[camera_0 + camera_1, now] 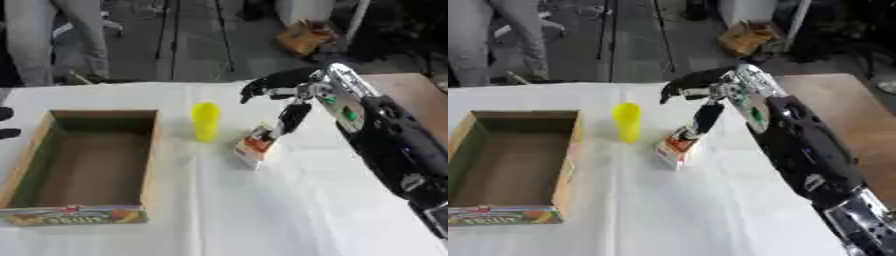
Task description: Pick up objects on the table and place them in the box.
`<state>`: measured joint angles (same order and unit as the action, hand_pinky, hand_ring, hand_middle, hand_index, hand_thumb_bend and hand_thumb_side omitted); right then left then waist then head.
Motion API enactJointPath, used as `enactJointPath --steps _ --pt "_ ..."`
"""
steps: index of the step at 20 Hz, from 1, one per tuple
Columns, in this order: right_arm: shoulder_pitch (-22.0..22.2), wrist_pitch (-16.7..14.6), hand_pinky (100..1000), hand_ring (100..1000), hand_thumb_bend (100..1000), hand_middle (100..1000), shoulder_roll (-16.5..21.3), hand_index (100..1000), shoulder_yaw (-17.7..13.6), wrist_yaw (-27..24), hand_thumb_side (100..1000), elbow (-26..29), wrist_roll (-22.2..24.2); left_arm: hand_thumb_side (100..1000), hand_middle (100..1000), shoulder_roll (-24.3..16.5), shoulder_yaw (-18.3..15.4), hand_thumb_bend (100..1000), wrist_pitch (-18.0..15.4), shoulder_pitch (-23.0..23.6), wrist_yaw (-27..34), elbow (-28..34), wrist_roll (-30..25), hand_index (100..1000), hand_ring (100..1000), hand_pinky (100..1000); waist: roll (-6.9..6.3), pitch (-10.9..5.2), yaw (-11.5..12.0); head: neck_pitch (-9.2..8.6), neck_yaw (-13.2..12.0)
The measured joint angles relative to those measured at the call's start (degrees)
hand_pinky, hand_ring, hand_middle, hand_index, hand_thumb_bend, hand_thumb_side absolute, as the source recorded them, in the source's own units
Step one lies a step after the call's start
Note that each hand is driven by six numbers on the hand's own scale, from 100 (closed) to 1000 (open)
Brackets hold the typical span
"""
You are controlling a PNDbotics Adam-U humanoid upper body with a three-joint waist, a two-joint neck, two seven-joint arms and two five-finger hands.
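Observation:
A small white and orange carton (252,148) stands on the white tablecloth near the middle. My right hand (297,91) hovers just above it, reaching in from the right. Its fingers (262,84) stretch out to the left over the carton, and the thumb (292,118) points down, with its tip at the carton's top. The hand is open and nothing is gripped. A yellow cup (206,121) stands upright just left of the carton. The cardboard box (150,160) lies at the left with nothing inside. A dark bit of my left hand (5,132) shows at the left edge.
The white cloth (289,210) covers most of the table, and bare brown tabletop (411,90) shows at the far right. The box's printed front flap (74,216) faces me. Floor and clutter lie beyond the far edge.

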<state>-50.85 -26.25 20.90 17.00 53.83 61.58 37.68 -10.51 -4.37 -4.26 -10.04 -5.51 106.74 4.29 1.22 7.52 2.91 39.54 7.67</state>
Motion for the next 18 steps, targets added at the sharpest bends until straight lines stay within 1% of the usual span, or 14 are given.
enactJointPath --steps 6,11,18 --pt "0.87 -2.41 1000 1000 566 981 -1.62 949 0.86 5.04 391 -1.69 -2.41 1000 646 0.02 0.0 392 -0.11 -0.02 0.21 0.01 -0.11 830 774 671 -0.02 0.01 0.02 -0.02 0.0" --pt "1.48 -4.26 1000 1000 567 981 -2.3 948 2.07 9.19 394 -3.06 -4.26 1000 647 0.03 0.0 392 -0.23 -0.02 0.37 0.02 -0.22 830 774 671 0.07 -0.02 -0.02 -0.41 0.0" --pt "1.49 -7.05 1000 1000 569 976 -3.15 946 2.12 14.31 394 -4.05 -7.04 1000 648 0.23 0.0 394 -0.28 -0.03 0.39 0.02 -0.24 830 775 671 0.22 -0.49 -0.07 -0.44 -0.02"
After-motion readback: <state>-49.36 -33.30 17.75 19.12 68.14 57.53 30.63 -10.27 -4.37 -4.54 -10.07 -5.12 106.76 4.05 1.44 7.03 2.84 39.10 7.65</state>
